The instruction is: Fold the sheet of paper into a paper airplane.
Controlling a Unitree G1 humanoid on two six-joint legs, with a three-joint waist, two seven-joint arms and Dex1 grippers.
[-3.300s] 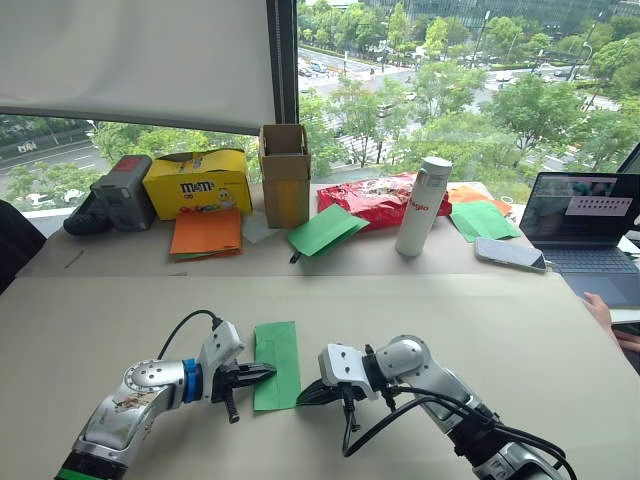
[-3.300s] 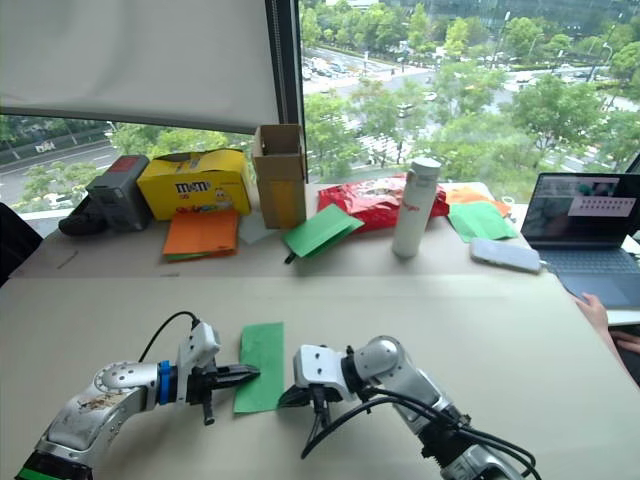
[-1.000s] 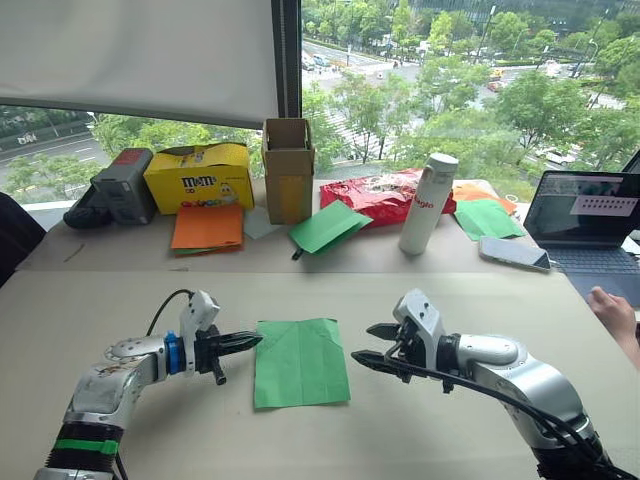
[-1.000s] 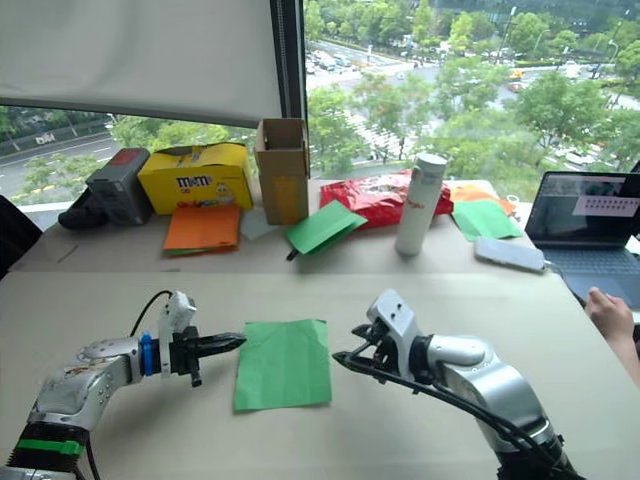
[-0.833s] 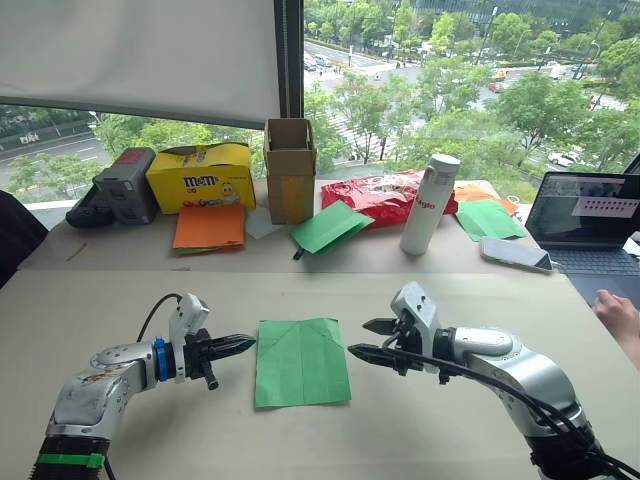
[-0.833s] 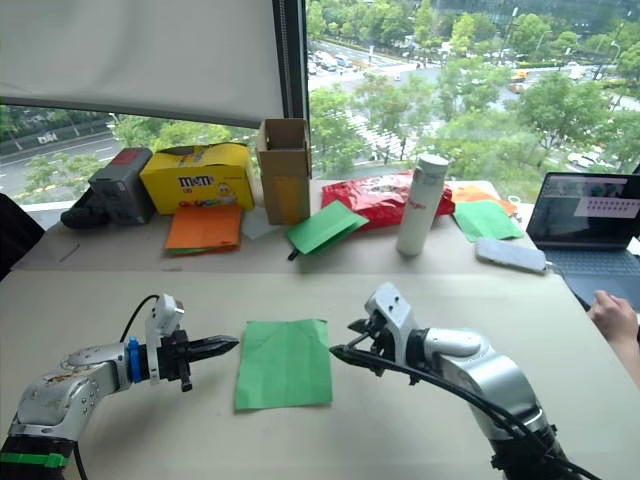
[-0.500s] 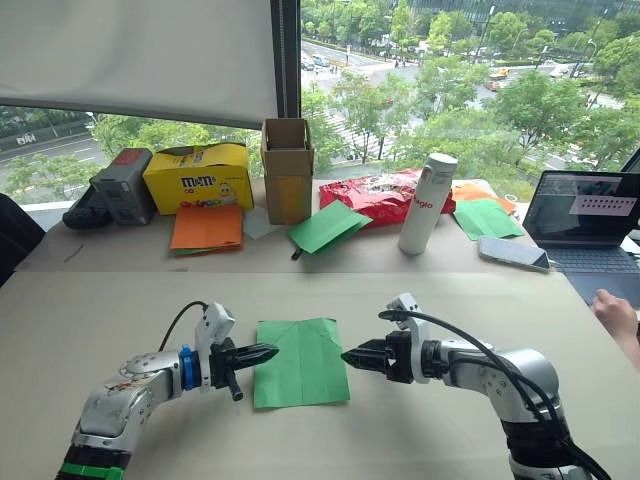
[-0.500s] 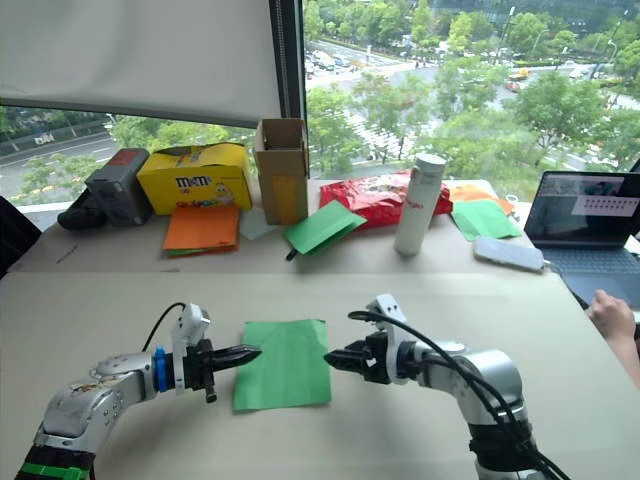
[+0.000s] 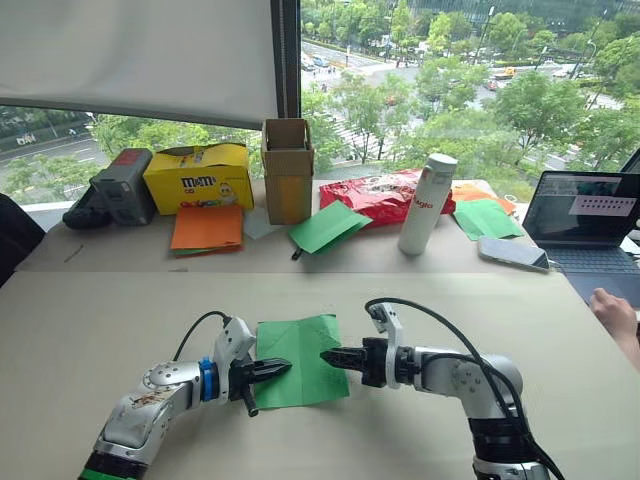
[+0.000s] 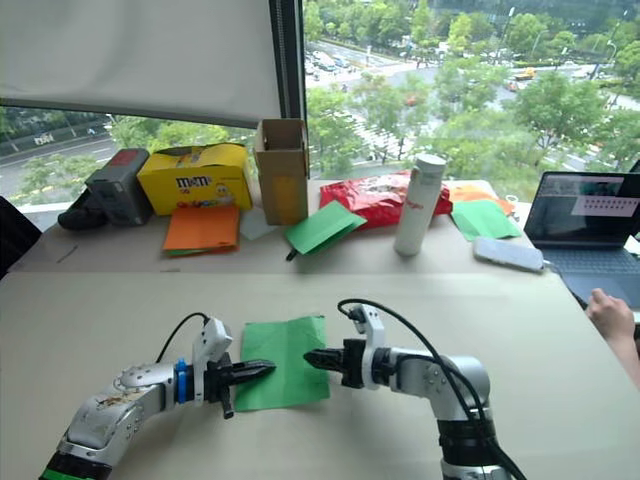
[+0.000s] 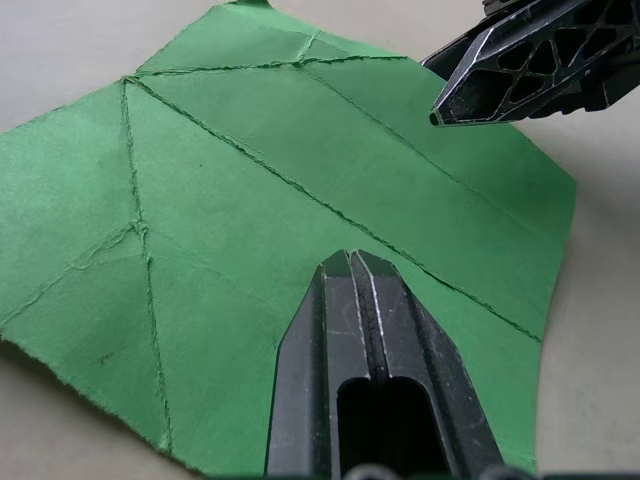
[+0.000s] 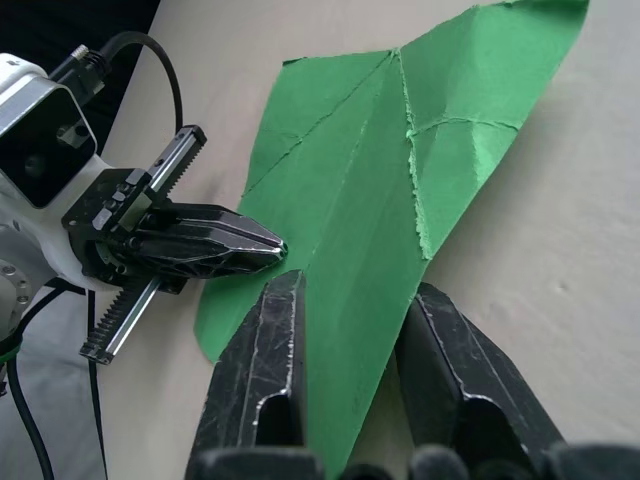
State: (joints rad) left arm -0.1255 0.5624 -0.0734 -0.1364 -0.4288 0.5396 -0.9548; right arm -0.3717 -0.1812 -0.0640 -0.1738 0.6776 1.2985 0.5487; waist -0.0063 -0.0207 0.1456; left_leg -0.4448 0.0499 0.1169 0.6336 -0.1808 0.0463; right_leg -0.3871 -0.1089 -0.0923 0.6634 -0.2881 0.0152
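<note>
The sheet of paper (image 9: pixel 296 360) lies unfolded and creased on the desk (image 9: pixel 120 310), near the middle of its front edge. Both grippers reach in over it from opposite sides. The left gripper (image 9: pixel 280 368) has its fingers pressed together, holding nothing, the tip over the sheet's left part about midway between its front and back edges. The right gripper (image 9: pixel 327 355) has its fingers parted a little, straddling the sheet's right edge; whether they touch the paper cannot be told. Orange paper sheets (image 9: pixel 206 229) lie by the desk's far edge.
</note>
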